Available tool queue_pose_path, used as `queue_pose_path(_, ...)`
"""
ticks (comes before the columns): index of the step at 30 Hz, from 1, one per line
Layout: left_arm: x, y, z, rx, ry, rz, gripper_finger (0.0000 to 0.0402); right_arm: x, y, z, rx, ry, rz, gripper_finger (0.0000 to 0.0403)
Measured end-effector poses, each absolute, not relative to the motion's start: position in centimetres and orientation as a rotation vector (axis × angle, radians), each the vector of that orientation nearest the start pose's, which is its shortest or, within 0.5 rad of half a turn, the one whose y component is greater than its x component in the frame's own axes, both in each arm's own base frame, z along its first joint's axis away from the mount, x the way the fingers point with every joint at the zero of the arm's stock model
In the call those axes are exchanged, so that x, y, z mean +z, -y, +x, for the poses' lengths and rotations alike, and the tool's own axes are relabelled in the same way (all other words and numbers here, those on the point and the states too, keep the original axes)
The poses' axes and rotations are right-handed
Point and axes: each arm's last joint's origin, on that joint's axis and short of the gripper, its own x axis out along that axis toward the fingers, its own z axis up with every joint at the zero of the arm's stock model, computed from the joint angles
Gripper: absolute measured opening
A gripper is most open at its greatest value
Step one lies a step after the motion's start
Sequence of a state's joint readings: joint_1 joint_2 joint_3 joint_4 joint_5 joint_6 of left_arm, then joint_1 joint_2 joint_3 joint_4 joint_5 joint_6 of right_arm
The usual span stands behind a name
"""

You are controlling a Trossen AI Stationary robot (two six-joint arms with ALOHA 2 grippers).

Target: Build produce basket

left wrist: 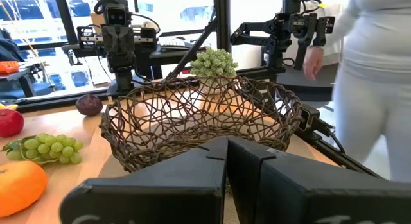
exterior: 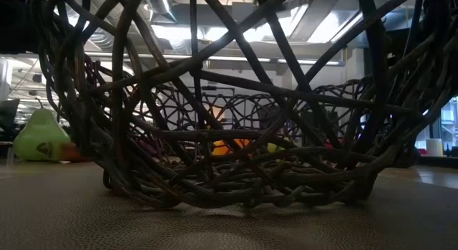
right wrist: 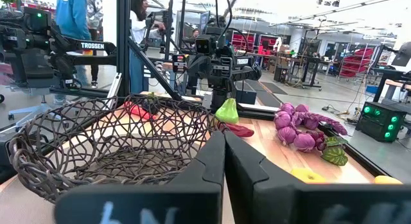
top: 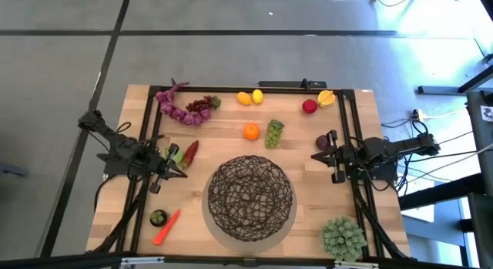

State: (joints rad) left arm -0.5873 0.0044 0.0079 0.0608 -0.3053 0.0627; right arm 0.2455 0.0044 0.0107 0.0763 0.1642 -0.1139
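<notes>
The basket sits empty at the table's six o'clock, central so either arm can reach it. Produce rings it from nine to two: carrot, pepper, orange, grapes, lemons, apple. The left gripper at nine and the right gripper at three face inward, fingers pressed together, holding nothing.
</notes>
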Motion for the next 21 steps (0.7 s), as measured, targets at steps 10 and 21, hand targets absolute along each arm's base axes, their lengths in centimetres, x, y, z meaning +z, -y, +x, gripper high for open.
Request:
queue_pose_path(10,17.2,4.5,8.5,-0.234,0.082,0.115,0.0,17.4,-1.9,9.5,0.077,0.085,-0.097,0.0007)
queue_pose_path(21,26.2,1.9,6.9,0.226,0.165,0.043,0.0,17.4,-1.9,9.5,0.076,0.085,-0.097,0.0007)
